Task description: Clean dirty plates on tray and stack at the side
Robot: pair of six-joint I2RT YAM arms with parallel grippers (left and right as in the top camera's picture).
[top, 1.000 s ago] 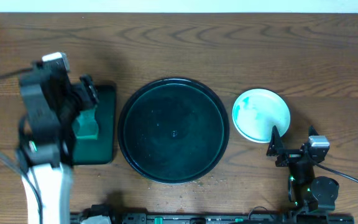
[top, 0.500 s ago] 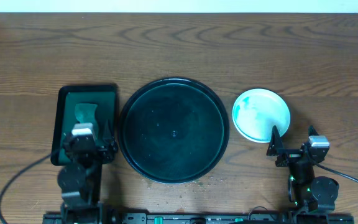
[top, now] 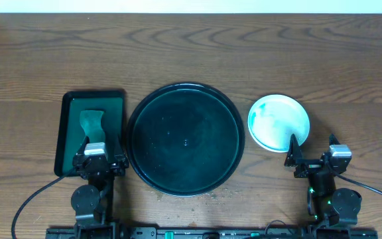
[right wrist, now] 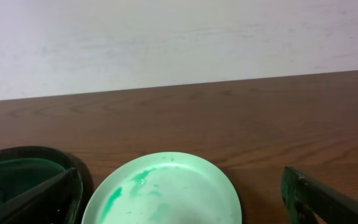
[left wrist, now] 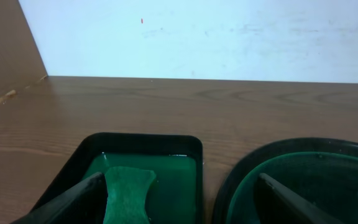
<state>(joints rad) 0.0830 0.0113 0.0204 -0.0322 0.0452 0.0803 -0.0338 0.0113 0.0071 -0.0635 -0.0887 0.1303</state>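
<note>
Plate (top: 278, 122) unheld: left fingers (left wrist: 73, 202) and right fingers (right wrist: 309, 199) spread wide, empty.

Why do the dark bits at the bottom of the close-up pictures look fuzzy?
Left wrist view: the left fingers are probably too near the lens, so they blur. Right wrist view: the right fingers blur too, while the plate looks clear. Overhead view: all sharp, evenly lit.

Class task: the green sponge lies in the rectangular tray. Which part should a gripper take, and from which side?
Grip the sponge across its narrower middle, coming straight down from above. It lies flat inside the green tray, whose raised walls would likely block a sideways approach. The waist is easier to span than the wider end.
</note>
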